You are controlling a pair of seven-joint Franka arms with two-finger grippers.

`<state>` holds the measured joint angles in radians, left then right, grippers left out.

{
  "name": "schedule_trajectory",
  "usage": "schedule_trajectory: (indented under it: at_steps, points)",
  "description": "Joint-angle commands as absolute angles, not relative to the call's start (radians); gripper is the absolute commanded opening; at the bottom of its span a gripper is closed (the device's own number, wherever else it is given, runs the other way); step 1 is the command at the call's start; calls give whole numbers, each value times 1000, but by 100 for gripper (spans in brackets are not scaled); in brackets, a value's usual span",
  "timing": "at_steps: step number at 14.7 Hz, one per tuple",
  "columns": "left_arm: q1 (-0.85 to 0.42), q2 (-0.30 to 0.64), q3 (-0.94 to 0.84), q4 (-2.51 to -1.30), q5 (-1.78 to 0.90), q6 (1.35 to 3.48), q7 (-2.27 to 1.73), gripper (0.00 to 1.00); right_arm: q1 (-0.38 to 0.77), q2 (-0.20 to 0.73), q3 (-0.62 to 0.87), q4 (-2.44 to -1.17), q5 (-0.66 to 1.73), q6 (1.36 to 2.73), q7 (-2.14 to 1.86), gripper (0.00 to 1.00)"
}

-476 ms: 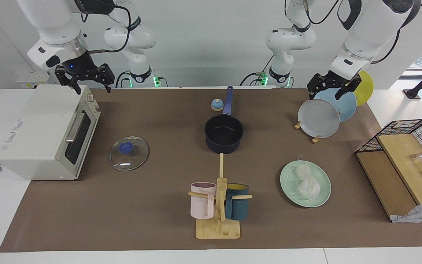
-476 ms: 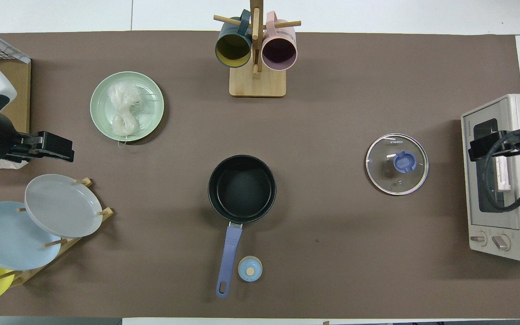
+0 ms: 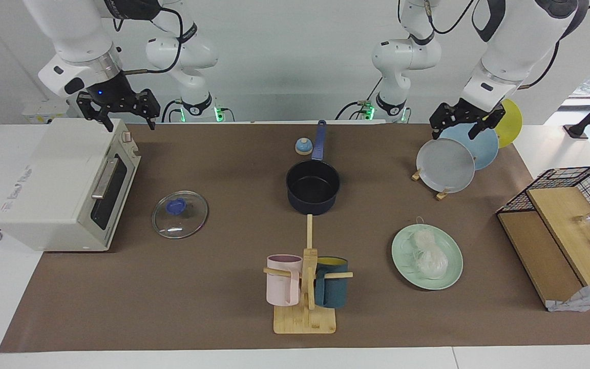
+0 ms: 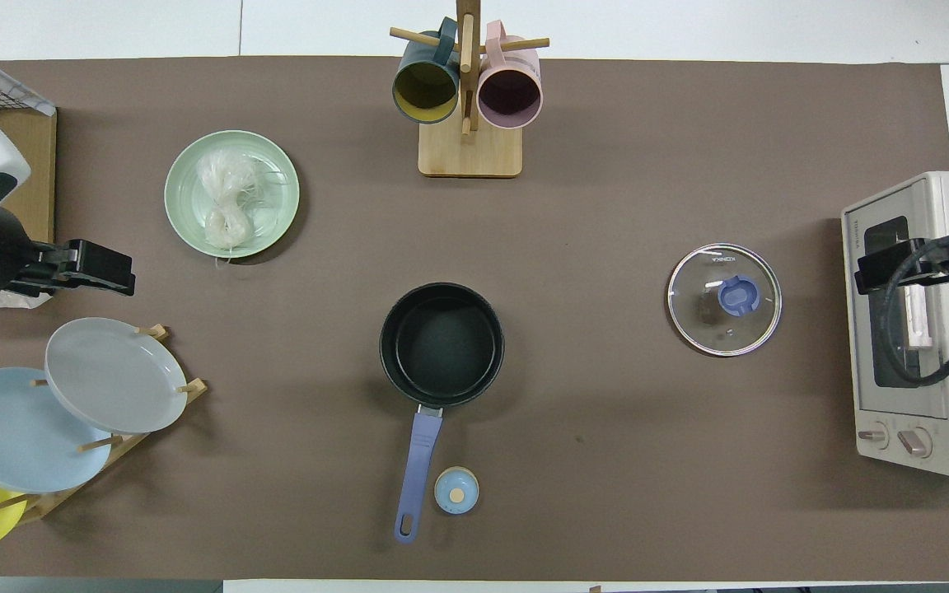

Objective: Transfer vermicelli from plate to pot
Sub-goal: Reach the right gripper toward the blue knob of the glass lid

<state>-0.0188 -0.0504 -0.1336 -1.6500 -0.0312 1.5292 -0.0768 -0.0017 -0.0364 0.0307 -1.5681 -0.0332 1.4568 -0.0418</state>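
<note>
We find both arms raised and idle at the two ends of the table. The left gripper [image 3: 460, 124] hangs over the rack of grey, blue and yellow plates [image 3: 446, 165], jaws spread wide and holding nothing. The right gripper [image 3: 117, 113] hangs over the top of the toaster oven [image 3: 59, 184], jaws likewise wide apart and empty.

We note the vermicelli [image 3: 426, 252] lying in two pale nests on the mint-green plate [image 3: 452, 269]. This plate rests on the brown mat below the left gripper's jaws and well apart from them, farther from the robots than the plate rack. No jaw touches plate or noodles.

The pot [image 3: 313, 187] stands near the middle of the mat, between the two grippers and well apart from both, its black inside bare and its blue handle pointing toward the robots. A glass lid [image 3: 180, 214] lies flat on the mat between the pot and the toaster oven, beneath neither gripper.
</note>
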Motion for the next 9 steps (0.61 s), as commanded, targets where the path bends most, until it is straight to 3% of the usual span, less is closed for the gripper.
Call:
schedule_trajectory:
  at_steps: [1, 5, 9]
  points:
    - [-15, -38, -133, -1631, -34, 1531, -89, 100, -8, -32, 38, -1559, -18, 1476, -2, 100]
    - [-21, -37, -133, -1631, -40, 1537, -92, 100, -8, -32, 37, -1591, -6, 1537, 2, 100]
    - [-21, -35, -133, -1628, -58, 1543, -94, 100, 29, -57, 44, -1837, 9, 1806, 28, 100]
